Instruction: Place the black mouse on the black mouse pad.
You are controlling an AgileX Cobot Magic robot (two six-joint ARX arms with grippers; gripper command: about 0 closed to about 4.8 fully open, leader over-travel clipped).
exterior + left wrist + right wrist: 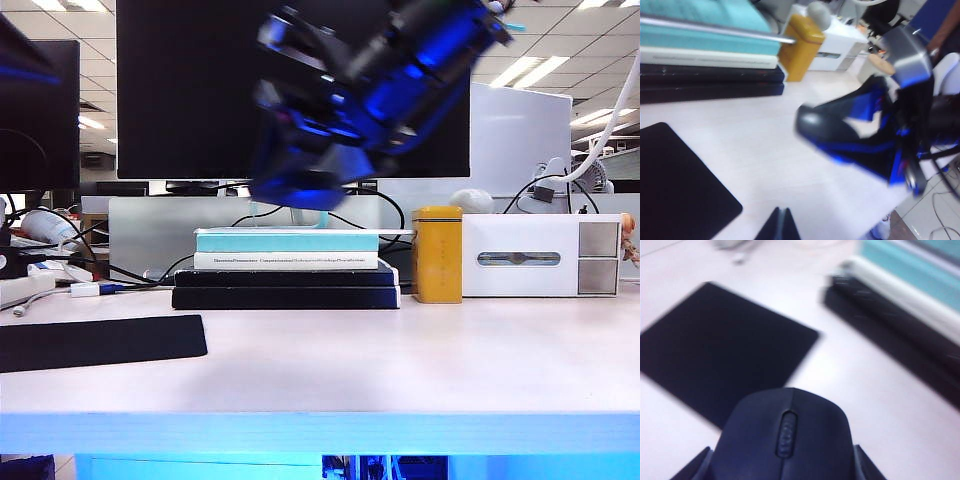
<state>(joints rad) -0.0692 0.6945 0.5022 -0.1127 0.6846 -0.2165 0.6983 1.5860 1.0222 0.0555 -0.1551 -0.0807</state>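
The black mouse (785, 440) sits between the two fingers of the right gripper (782, 465), which is clamped on its sides, scroll wheel up, and holds it in the air above the pale table (875, 405). In the left wrist view the same mouse (822, 127) shows as a dark dome carried by the right gripper (867, 135), well clear of the tabletop. Below and ahead of it lies the black mouse pad (720, 352), flat on the table with nothing on it; in the exterior view the pad (100, 342) lies at the left edge, near the front of the table (400, 360). The right arm appears there only as a blurred black and blue mass high above the stack of books (286, 268). The left gripper (779, 225) shows just its dark fingertips, pressed together with nothing between them, above the table beside the pad's corner (680, 190). Right of the books stands a yellow tin (437, 254), then a white box (540, 256).
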